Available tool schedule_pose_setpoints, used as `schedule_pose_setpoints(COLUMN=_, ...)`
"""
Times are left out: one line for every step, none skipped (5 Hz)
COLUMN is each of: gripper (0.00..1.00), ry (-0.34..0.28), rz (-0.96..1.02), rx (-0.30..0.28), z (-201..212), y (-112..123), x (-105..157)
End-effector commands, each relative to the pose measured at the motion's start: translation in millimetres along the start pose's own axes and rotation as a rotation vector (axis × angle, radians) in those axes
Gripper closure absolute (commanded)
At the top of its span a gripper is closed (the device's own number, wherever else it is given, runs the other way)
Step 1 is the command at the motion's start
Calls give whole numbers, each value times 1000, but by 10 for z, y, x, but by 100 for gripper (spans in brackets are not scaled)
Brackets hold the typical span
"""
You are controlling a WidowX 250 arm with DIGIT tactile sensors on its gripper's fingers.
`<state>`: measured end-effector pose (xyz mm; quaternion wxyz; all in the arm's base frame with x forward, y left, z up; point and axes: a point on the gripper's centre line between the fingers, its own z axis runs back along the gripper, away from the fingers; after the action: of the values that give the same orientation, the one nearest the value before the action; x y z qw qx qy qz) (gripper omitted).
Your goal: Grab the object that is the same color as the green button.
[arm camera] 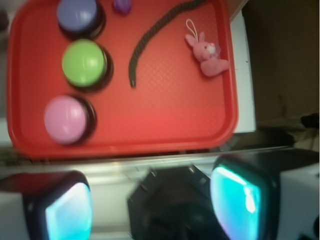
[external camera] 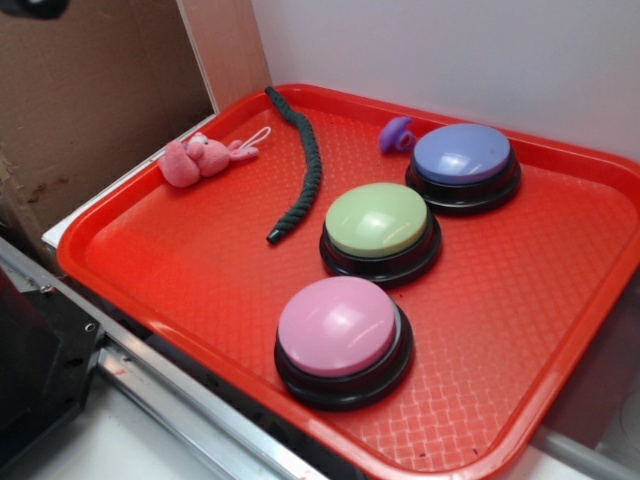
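Note:
A long dark green twisted cord (external camera: 303,160) (arm camera: 150,35) lies slightly curved on the red tray (external camera: 190,270) (arm camera: 180,120), between the pink plush and the buttons. The light-green dome button (external camera: 378,222) (arm camera: 84,63) sits on a black base in the tray's middle. My gripper (arm camera: 152,205) shows only in the wrist view, high up and short of the tray's near edge, over the black robot base. Its teal pads (arm camera: 235,202) stand wide apart with nothing between them. The gripper is out of the exterior view.
A pink-domed button (external camera: 340,330) (arm camera: 66,119) and a purple-blue one (external camera: 462,157) (arm camera: 77,14) flank the green one. A small purple piece (external camera: 396,135) (arm camera: 121,5) and a pink plush rabbit (external camera: 200,158) (arm camera: 207,52) lie at the tray's far side. Cardboard wall (external camera: 90,90) stands left.

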<state>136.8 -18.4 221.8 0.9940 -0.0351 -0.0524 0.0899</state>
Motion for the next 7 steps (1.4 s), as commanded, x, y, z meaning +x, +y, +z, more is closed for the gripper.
schedule_pose_setpoints(gripper=0, ry=-111, rz=299, rx=-4, z=-408, y=-53, x=591)
schedule_pose_setpoints(gripper=0, ry=-136, rz=421, rx=-33, z=-753, y=-106, x=883)
schedule_pose_setpoints(gripper=0, ry=-149, rz=561, rx=-17, z=-1128, y=-103, x=1105)
schedule_pose_setpoints(gripper=0, ry=-145, rz=623, rx=3, z=-1537, y=-50, x=1325)
schedule_pose_setpoints(gripper=0, ry=-163, rz=688, rx=-11, z=-1797, y=1, x=1426)
schedule_pose_setpoints(gripper=0, ry=-150, rz=719, rx=24, z=-2018, y=15, x=1451)
schedule_pose_setpoints(gripper=0, ry=-123, rz=720, rx=29, z=-2153, y=21, x=1449)
